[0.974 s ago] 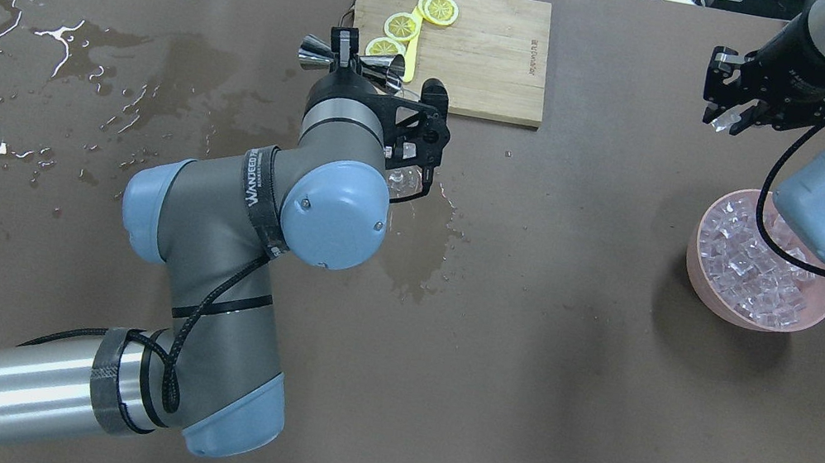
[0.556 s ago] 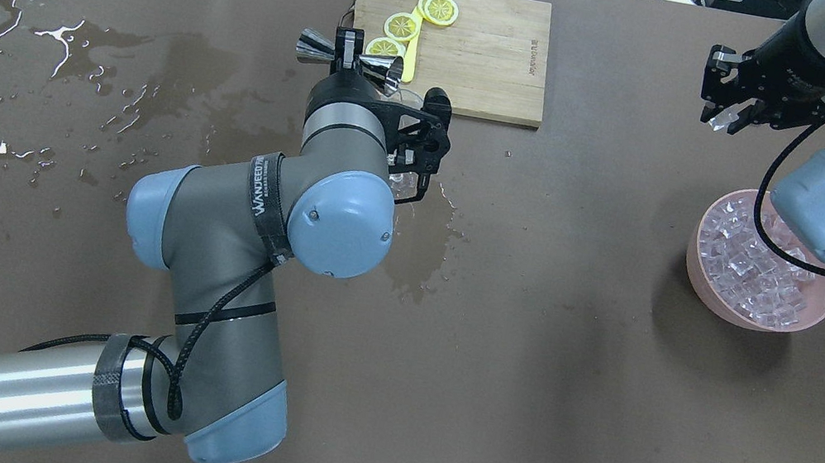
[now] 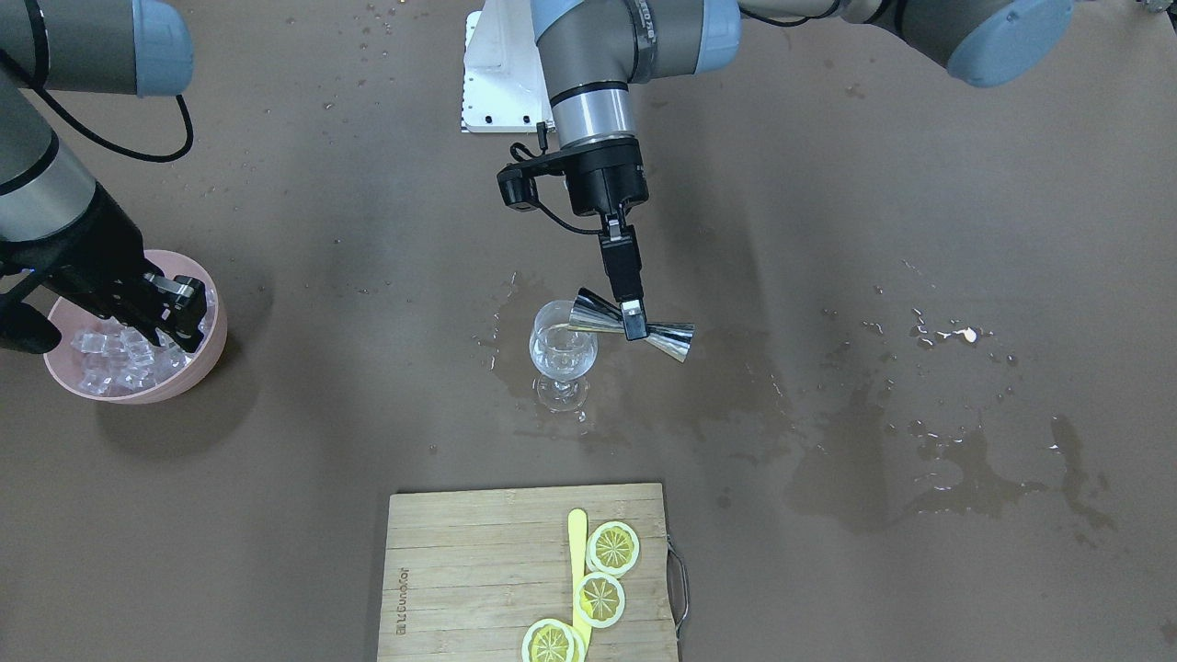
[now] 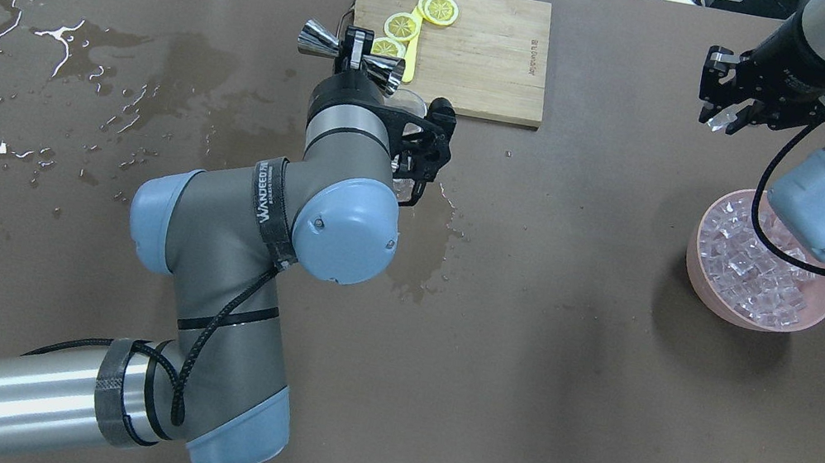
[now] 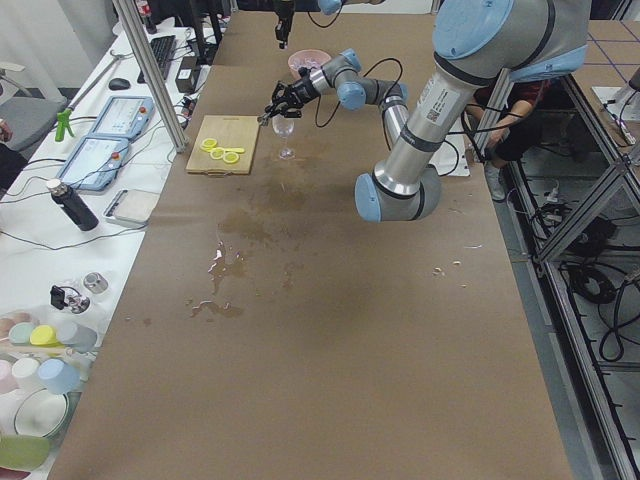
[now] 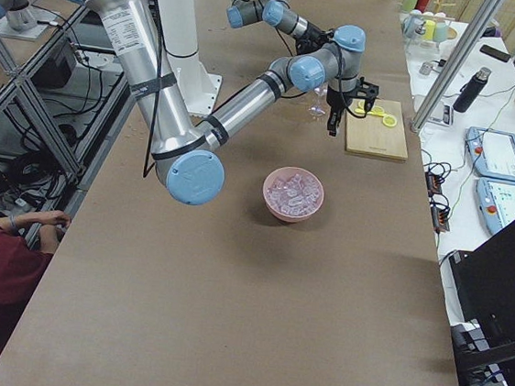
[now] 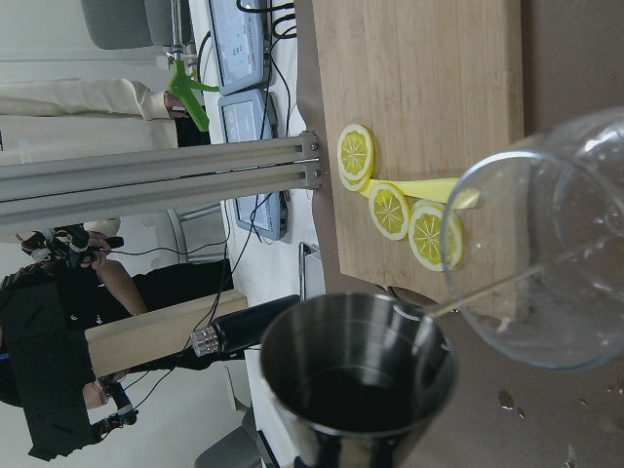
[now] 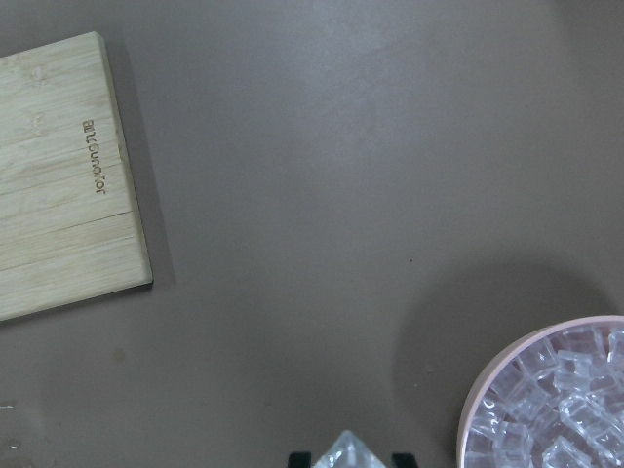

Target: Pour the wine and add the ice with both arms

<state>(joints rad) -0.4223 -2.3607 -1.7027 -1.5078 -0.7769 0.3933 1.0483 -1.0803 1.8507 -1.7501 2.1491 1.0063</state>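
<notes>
The wine (image 3: 561,366) lay shallow in the glass (image 3: 549,336); the left gripper (image 3: 631,322) clamped a sideways jigger (image 3: 669,340) at its rim. The right gripper (image 4: 725,118) pinched an ice cube (image 4: 717,122) over the table (image 4: 592,211), clear of the bowl (image 4: 703,295) rim.

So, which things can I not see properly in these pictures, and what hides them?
The clear stemmed wine glass: in the overhead view the left arm covers nearly all of it.
How full the steel double-cone jigger is: its inside is dark in the left wrist view.
The clear ice cube in the right gripper: cut by the bottom edge of the right wrist view.
</notes>
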